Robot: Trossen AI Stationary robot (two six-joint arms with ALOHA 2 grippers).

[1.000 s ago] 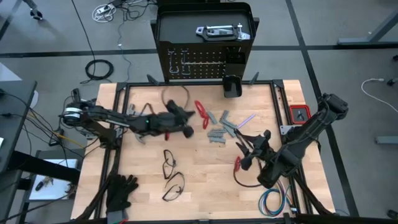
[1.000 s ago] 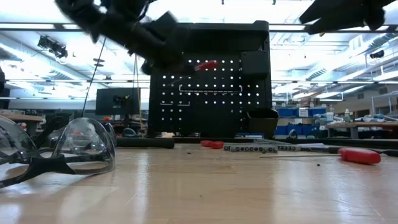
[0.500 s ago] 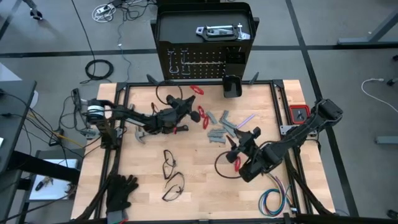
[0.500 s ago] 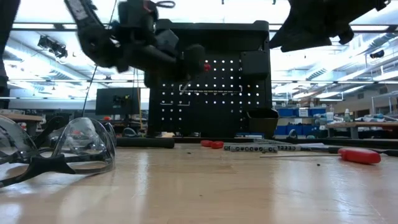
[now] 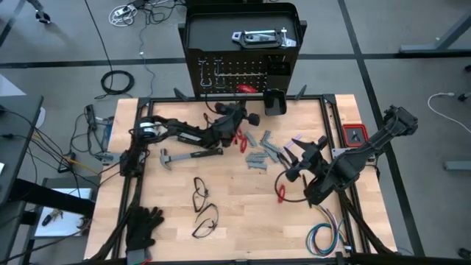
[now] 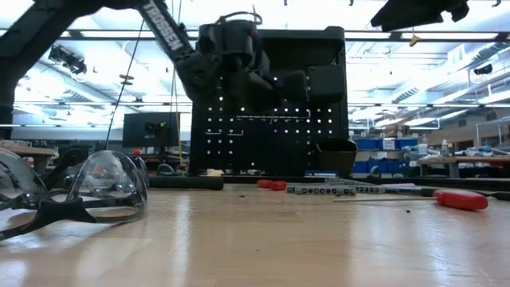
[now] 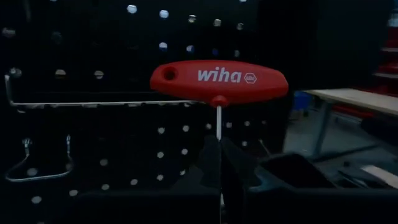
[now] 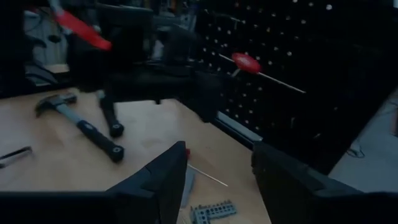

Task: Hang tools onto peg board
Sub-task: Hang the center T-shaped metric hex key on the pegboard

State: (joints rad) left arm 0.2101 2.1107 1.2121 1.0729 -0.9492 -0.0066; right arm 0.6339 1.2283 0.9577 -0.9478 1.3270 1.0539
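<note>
High view: left gripper [image 5: 237, 115] reached farther than a second earlier, up to the peg board [image 5: 234, 76], right at the counter's far edge.

Left wrist view: jaws clamped on the T-handle driver [image 7: 219, 81] shaft; red handle crosswise, shaft pointing down.

Right wrist view: right gripper [image 8: 217, 171] jaws parted, empty, above the counter.

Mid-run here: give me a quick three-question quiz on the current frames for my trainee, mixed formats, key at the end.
1. True or false: the left gripper is shut on the red T-handle driver in front of the peg board.
2. Which lies on the table in front of the left arm: A) hammer B) saw C) tape measure?
3. Fill in: the right gripper, over the table's right half, is ____.

Key: 1 true; 2 A; 3 open
</note>
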